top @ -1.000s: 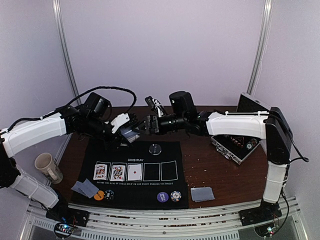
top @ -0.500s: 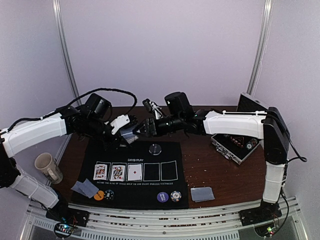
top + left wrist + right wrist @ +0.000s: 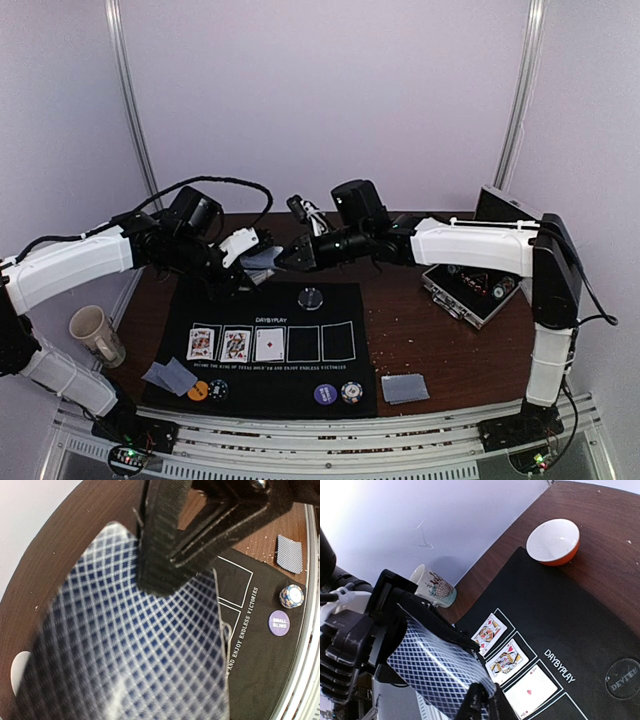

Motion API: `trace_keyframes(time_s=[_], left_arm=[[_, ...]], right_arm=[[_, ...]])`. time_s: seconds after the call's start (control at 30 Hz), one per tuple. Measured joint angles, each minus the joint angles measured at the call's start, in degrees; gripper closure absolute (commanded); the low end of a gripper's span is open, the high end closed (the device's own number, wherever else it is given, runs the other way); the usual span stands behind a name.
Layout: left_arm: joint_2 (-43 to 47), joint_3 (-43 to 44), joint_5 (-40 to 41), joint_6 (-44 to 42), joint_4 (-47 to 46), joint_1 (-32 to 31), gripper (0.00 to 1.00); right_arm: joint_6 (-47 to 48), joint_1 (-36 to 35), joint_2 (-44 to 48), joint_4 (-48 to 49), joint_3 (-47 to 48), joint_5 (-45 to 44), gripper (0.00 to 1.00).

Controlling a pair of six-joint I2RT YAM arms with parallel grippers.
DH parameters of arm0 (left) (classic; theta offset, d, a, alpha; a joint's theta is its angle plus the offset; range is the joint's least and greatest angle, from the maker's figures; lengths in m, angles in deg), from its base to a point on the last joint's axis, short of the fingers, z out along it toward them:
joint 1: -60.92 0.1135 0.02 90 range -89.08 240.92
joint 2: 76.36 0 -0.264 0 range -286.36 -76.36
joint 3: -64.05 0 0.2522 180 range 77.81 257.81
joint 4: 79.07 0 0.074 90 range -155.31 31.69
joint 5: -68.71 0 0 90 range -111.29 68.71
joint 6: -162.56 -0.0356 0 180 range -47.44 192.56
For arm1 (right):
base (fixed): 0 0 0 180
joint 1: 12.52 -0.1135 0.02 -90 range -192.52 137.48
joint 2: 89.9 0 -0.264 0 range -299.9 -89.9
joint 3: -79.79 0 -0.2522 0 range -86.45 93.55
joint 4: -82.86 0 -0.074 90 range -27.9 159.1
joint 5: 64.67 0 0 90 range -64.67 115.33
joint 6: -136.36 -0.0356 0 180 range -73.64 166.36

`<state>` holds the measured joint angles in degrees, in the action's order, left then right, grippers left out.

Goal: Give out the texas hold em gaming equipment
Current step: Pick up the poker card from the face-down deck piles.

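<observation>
Claws meet in mid-air over the far edge of the black felt mat [image 3: 300, 385]. My left claw [image 3: 250, 266] is clamped on a stack of blue diamond-backed playing cards [image 3: 125, 655], backs showing. My right claw [image 3: 285, 259] faces it from the opposite side, fingers pinched together on the stack's edge; I can't tell how many cards it has.

Just below both claws, on the mat, lies a small clear round disc [image 3: 311, 296]. Nearer my side of that are three face-up white cards [image 3: 236, 344] in a row of printed boxes.

Nearer still, on the left claw's side:
- orange round poker chip [image 3: 198, 390]
- black-and-white round chip [image 3: 218, 389]
- grey-blue face-down cards [image 3: 168, 375]

On the right claw's side:
- purple round chip [image 3: 324, 394]
- striped round chip [image 3: 351, 391]
- more face-down cards [image 3: 405, 388], off the mat

A beige mug [image 3: 95, 334] sits well to the left of the left claw.
</observation>
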<state>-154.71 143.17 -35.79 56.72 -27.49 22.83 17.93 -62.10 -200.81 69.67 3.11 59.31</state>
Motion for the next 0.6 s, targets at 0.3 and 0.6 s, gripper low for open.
trace_keyframes(time_s=[0.3,0.6], left_arm=[[-0.39,0.0,2.45,0.11,-0.09,0.02,0.67],[-1.14,0.0,7.02,1.77,-0.5,0.07,0.66]], right_arm=[[1.18,0.37,1.95,-2.99,-0.02,-1.01,1.0],[9.51,4.22,9.27,-12.39,-0.04,-5.46,1.0]])
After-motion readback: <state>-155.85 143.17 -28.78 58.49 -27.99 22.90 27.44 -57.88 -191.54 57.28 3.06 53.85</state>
